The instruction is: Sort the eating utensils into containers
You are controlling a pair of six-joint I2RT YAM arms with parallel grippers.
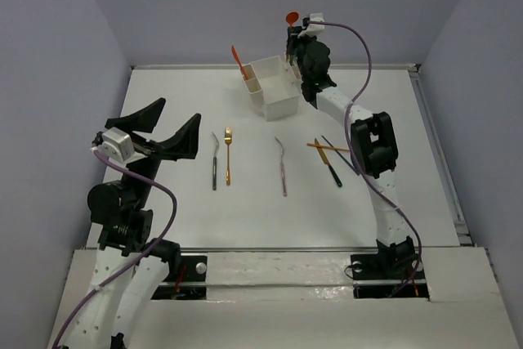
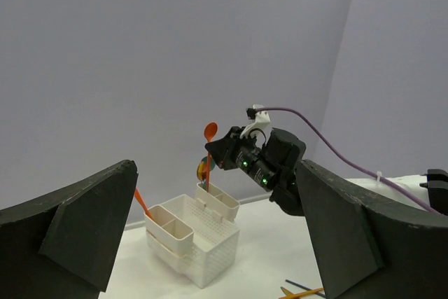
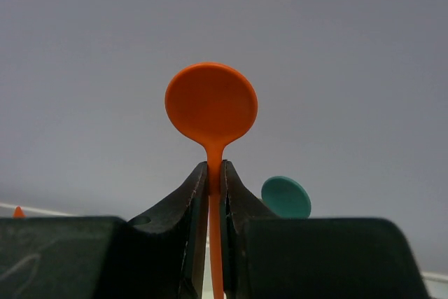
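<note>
Here, a high release could let the orange spoon (image 3: 211, 106) catch the rim of the white box (image 1: 278, 105) and topple out. Your right gripper (image 3: 215, 173) pinches its handle, bowl up, at a narrow edge compartment; that arm is stretched far forward. Your left gripper (image 1: 181, 110) hovers spread.

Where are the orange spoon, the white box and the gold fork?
orange spoon (image 3: 211, 103): right wrist view, on its round bowl.
white box (image 1: 280, 105): top view, on its near outer wall.
gold fork (image 1: 228, 158): top view, midway along its handle.
</note>
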